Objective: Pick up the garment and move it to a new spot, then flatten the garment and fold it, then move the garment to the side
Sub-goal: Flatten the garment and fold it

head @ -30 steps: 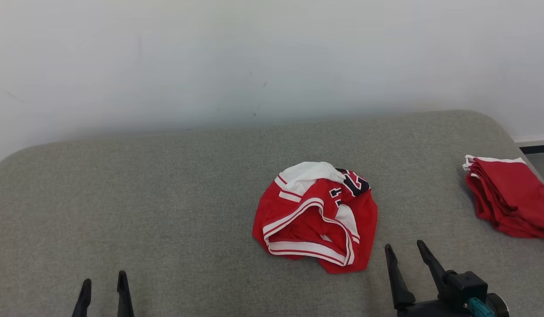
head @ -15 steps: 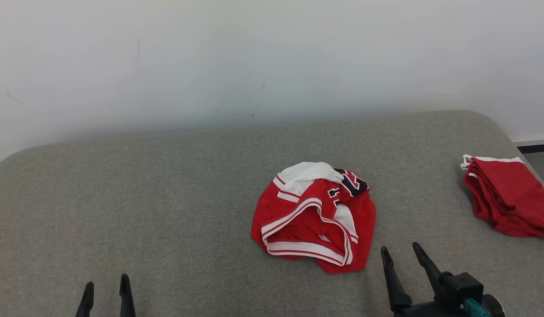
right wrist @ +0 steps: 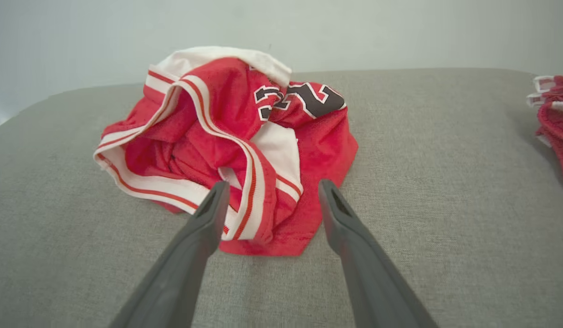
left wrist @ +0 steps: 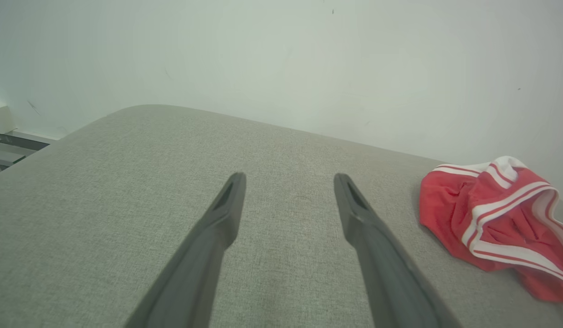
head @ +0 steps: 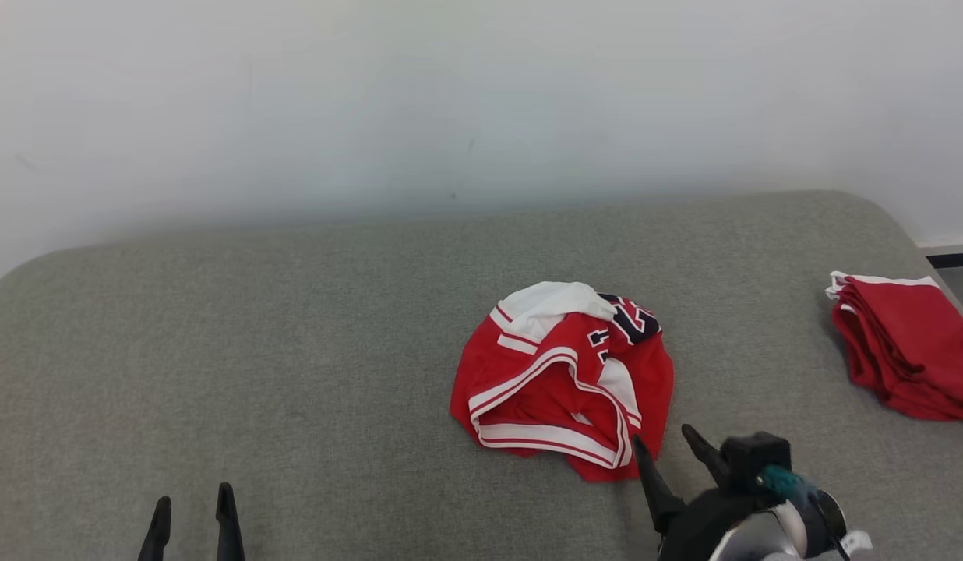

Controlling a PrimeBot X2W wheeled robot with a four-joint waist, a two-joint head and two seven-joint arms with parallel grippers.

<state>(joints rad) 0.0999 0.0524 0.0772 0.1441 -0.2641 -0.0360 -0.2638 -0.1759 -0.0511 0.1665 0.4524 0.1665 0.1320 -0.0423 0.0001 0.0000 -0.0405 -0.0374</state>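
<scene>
On a grey padded surface (head: 294,351) a crumpled red-and-white jersey (head: 563,382) lies right of centre, the right gripper (head: 661,435) spread open at its near hem and best closed deep on a thick bunched fold, while the left gripper (head: 195,494) hovers open, well apart.

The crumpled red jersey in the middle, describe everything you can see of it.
The crumpled red mesh jersey lies bunched in a heap on the grey fabric surface. White bands with red stripes edge its openings, a white panel caps the far side, and dark white-outlined numerals show partly. The open right end effector points at its near edge; contact is unclear.
</scene>
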